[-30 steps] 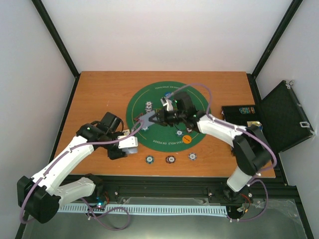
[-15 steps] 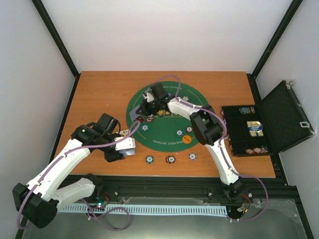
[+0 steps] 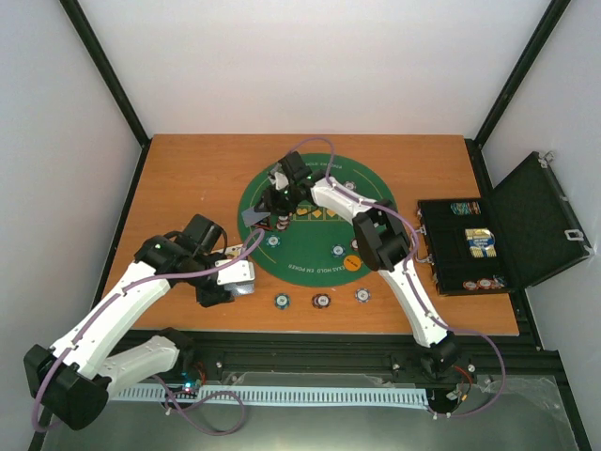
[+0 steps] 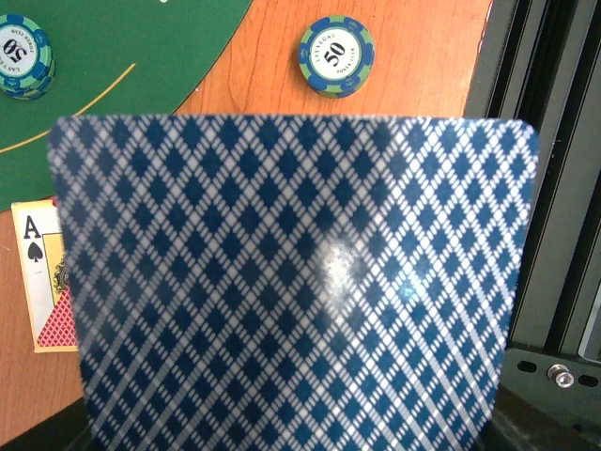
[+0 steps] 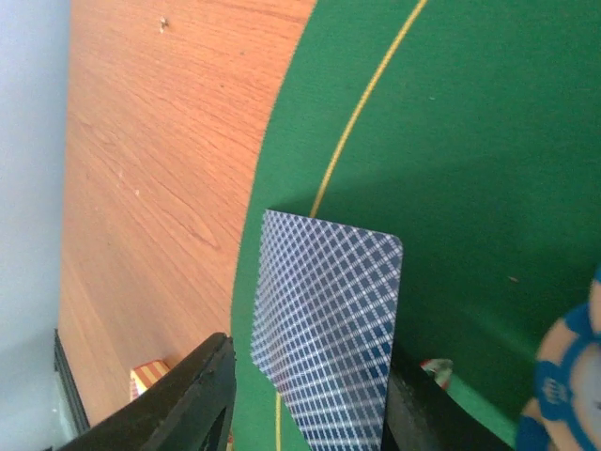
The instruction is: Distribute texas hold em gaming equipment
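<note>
My left gripper (image 3: 231, 271) hovers over the table's near left, shut on grey-blue-backed playing cards (image 4: 291, 282) that fill the left wrist view and hide its fingers. My right gripper (image 3: 275, 209) is over the left part of the green mat (image 3: 305, 252), letting go of one blue-backed card (image 5: 324, 324), which is slightly bowed between its black fingers (image 5: 192, 399); the card also shows from above (image 3: 254, 218). Striped chips lie on the mat (image 3: 273, 241) and in a row on the wood in front of it (image 3: 321, 301). An orange disc (image 3: 351, 263) lies on the mat.
The open black case (image 3: 526, 221) stands at the right with cards and chips inside. A "50" chip (image 4: 336, 56) and an ace-of-spades piece (image 4: 42, 282) lie under my left gripper. A blue-cream chip (image 5: 568, 376) is beside my right gripper. Yellow card-suit marks are printed mid-mat.
The right gripper took a card from the left gripper's cards at mid-mat and carried it to the mat's far left. The left gripper stayed at the near left.
</note>
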You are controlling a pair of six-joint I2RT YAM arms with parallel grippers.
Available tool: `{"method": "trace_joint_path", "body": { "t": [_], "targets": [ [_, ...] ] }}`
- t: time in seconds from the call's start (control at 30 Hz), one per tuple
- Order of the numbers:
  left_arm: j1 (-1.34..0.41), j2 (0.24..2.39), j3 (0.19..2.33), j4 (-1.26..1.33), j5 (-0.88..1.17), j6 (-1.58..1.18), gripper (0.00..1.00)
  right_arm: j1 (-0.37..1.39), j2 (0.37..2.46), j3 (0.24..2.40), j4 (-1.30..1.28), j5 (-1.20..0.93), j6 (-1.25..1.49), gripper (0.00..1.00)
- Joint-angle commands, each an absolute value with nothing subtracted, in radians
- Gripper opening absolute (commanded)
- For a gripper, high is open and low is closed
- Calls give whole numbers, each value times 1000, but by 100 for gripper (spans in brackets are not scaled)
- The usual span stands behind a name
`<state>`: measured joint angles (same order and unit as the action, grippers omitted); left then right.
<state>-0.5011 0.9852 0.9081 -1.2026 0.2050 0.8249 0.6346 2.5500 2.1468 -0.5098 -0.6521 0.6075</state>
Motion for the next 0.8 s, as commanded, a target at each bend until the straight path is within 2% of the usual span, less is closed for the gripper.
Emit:
{"method": "trace_joint_path", "body": {
  "t": [0.0,0.2,0.37,0.53,0.77],
  "targets": [
    [-504,991,944,-1210,210,817,28,616,2485,2174,-577,-617,571,41],
    [-505,999,946,-1203,208,811,28,602,2380,2146,-602,-609,555,44],
    [-505,1017,968,-1205,215,795,27,601,2221,1966,-534,-615,562,46],
    [-504,1031,992,-1202,224,786,27,601,1956,1615,-346,-636,632,48],
    [-504,1054,1008,-1197,231,785,27,620,1586,1009,14,-702,838,58]
  ]
}}
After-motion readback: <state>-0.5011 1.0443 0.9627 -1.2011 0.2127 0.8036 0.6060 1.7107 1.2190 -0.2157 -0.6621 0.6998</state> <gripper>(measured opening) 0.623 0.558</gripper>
